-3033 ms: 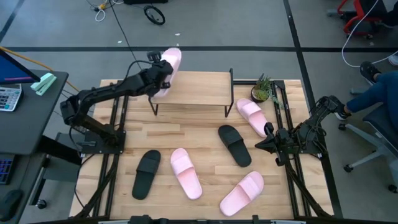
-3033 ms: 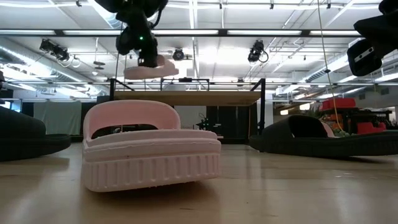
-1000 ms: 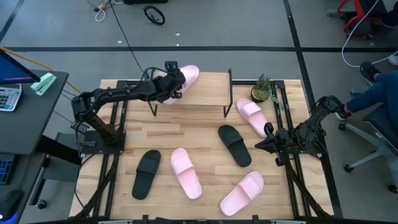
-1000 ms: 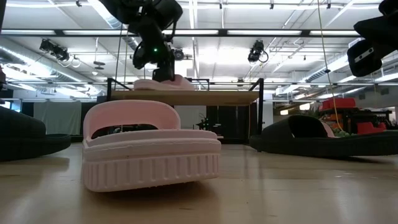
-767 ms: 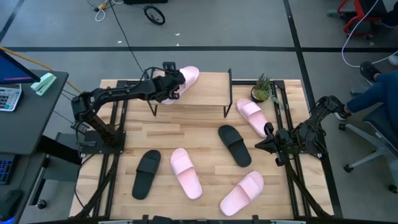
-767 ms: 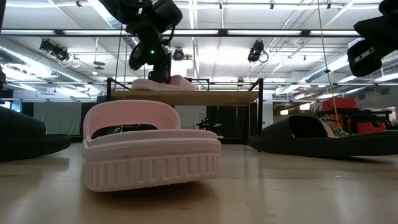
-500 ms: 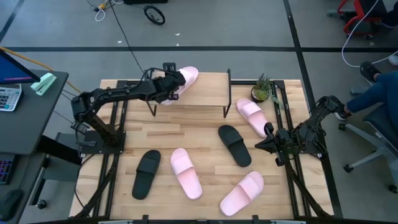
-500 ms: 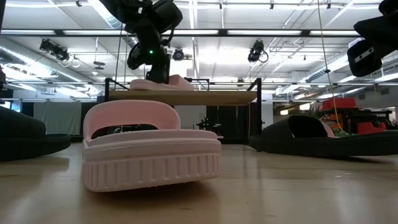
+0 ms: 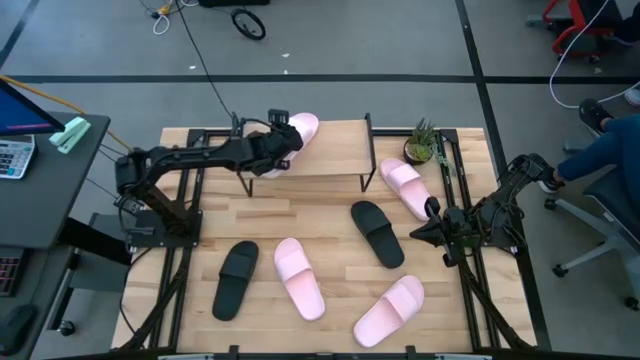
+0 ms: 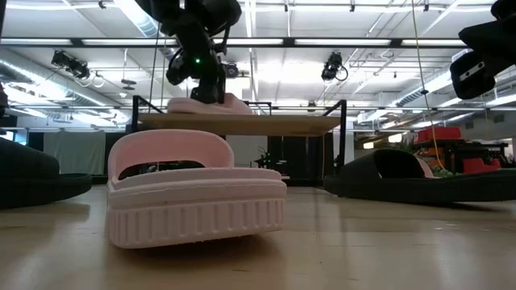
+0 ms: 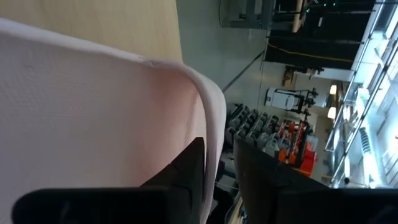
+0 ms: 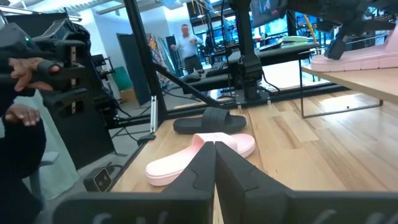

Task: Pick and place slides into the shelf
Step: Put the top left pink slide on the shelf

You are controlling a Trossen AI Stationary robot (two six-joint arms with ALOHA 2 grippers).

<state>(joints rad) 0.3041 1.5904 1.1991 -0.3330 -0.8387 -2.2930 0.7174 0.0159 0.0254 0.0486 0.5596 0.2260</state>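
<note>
Nearest the low camera a light pink foam slide (image 10: 196,188) with a ribbed sole lies on the slatted tabletop (image 9: 330,215), flanked by black foam slides (image 9: 377,233). The idle right gripper (image 9: 432,230), fingers together, waits at the table's right edge. Farther back, the left gripper (image 9: 281,141) is letting go of a pink slide (image 9: 300,128) resting on the plank-topped shelf (image 9: 335,145). No writing is legible.

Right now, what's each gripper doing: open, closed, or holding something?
Left gripper: partly open, letting go of a pink slide resting on the shelf.
Right gripper: closed, holding nothing, parked at the table's right edge.
</note>
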